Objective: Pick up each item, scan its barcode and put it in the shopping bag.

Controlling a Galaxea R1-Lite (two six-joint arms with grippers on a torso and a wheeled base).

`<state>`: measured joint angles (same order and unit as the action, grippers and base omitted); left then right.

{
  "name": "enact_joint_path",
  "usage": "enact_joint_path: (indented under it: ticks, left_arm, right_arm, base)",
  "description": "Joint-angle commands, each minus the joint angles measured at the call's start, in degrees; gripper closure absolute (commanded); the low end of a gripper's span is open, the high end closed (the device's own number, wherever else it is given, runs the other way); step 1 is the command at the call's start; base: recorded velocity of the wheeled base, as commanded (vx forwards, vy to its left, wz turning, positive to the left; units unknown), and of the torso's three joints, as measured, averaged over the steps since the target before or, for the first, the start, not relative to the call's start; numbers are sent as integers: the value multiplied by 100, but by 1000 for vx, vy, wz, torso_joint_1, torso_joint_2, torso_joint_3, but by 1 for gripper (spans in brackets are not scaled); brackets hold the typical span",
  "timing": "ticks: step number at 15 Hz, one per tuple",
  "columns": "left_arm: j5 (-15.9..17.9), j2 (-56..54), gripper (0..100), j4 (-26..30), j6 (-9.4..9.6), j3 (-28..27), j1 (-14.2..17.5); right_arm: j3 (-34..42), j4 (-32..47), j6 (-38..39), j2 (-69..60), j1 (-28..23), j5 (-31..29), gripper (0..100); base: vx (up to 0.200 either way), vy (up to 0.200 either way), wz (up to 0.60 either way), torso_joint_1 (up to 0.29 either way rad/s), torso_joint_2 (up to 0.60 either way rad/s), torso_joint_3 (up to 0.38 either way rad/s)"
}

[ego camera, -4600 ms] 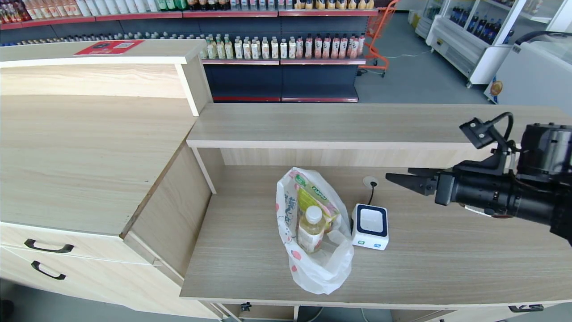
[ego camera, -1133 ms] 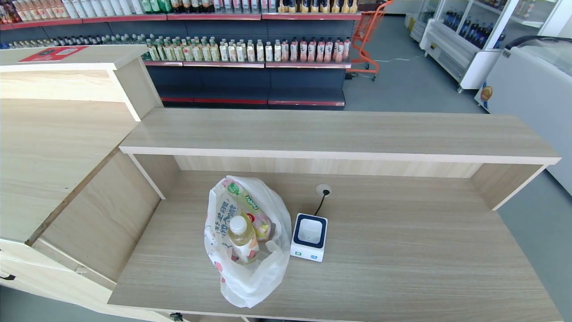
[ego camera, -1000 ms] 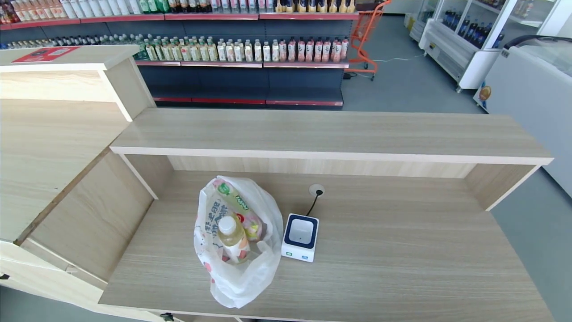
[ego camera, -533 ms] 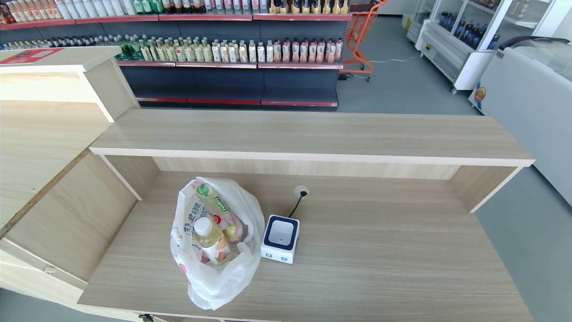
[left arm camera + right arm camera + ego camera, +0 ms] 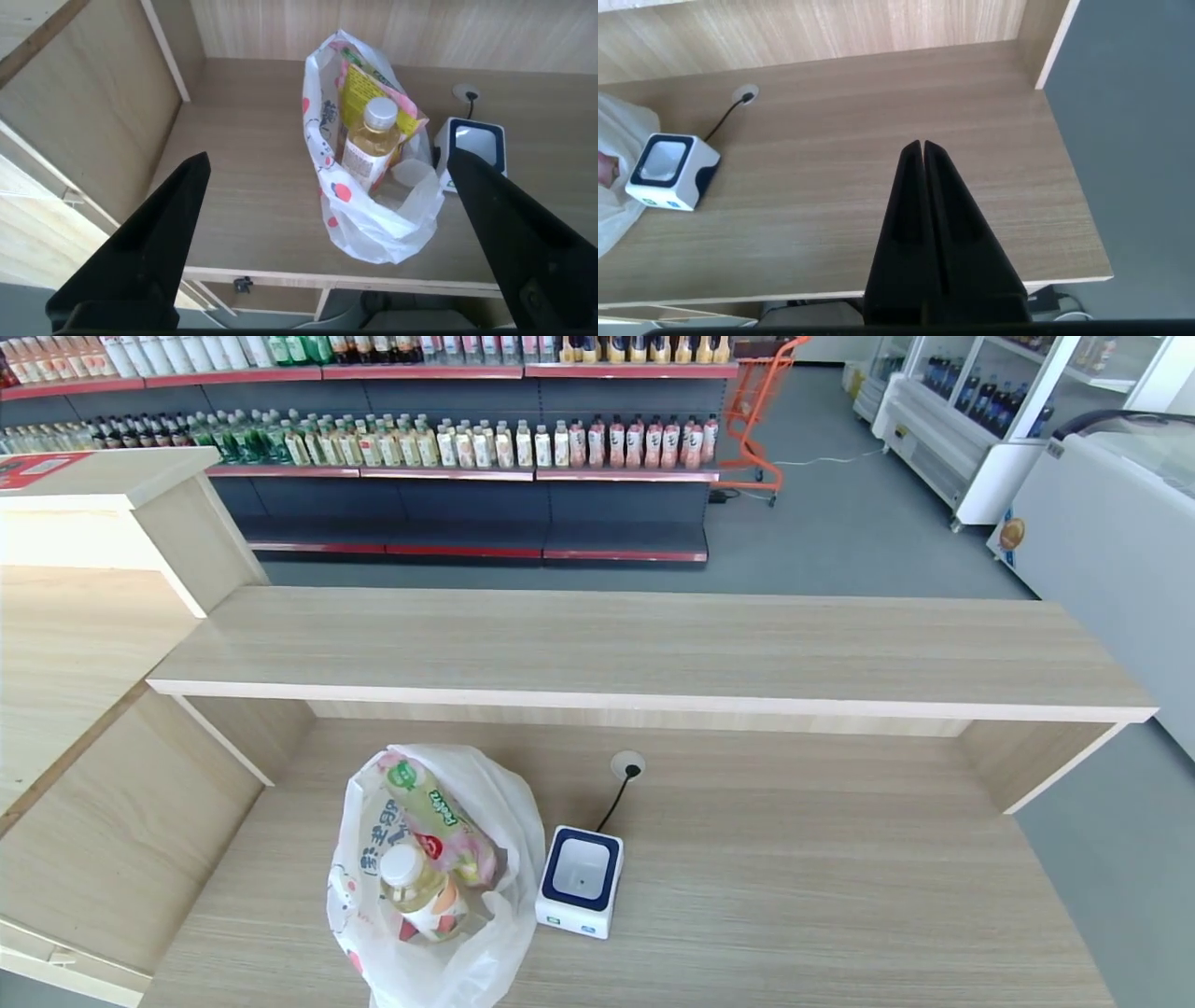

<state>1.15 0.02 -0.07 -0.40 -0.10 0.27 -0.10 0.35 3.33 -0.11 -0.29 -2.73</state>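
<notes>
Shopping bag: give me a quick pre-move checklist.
1. Shopping bag mouth open: ok.
2. Bottle and snack pack inside the bag: ok.
3. Scanner beside the bag, on the counter: ok.
4. Left pincer open, holding nothing: ok.
5. Right pincer shut, holding nothing: ok.
6. Both barcodes scanned: cannot tell.

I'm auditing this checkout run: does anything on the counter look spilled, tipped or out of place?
Nothing stands out. The bottle and snack packet sit inside the shopping bag, the scanner stands flat beside it on the counter, nothing spilled.
</notes>
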Motion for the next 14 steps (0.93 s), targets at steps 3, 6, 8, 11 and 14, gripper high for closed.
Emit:
enact_joint_path:
  ticks: [3, 6, 8, 11, 14]
  left_arm:
    - [0, -2, 0, -1, -4, 1, 0]
    - [0, -2, 0, -1, -4, 1, 0]
    - [0, -2, 0, -1, -4, 1, 0]
    - [0, -2, 0, -1, -4, 1, 0]
    - [0, -2, 0, -1, -4, 1, 0]
  right_arm:
    - [1, 0, 1, 11, 3, 1, 100]
    - [1, 0, -8, 11, 3, 1, 100]
    - [1, 0, -8, 11, 3, 1, 100]
    - [1, 0, 1, 11, 3, 1, 100]
    - [1, 0, -8, 11, 3, 1, 100]
  base:
    - [0, 0, 0, 0, 0, 0]
    - [0, 0, 0, 0, 0, 0]
    - [0, 0, 0, 0, 0, 0]
    - [0, 0, 0, 0, 0, 0]
    - [0, 0, 0, 0, 0, 0]
